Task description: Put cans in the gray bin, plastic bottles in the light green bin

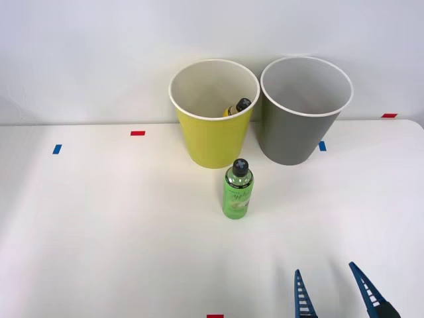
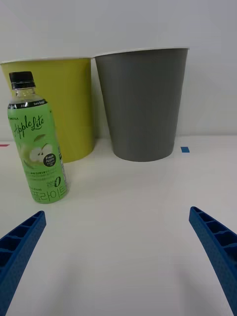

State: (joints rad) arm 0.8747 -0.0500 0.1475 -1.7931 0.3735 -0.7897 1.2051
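From above, a yellowish bottle [image 1: 237, 107] lies inside the light green bin [image 1: 213, 142], while the wrist camera sees the bins from outside. The right claw [image 1: 338, 290] is wide open and holds nothing. The green bottle [image 1: 238, 190] stands upright ahead of it, to its left, before the light green bin, with the gray bin [image 1: 296, 132] farther ahead.

Bright green bottle [image 1: 238, 189], black screw cap, green label w/ black "Apple Lite" script & apple pic. Yellow-green bin [image 1: 213, 112]: white rim, white inside; yellowish bottle [image 1: 236, 108] w/ black cap inside it. Gray bin [image 1: 305, 109]: light rim, pale gray inside. Gripper fingers [image 2: 19, 252] blue, ribbed. White table [image 1: 99, 232] w/ red tape marks [image 1: 137, 133] & blue tape marks [image 1: 57, 149].
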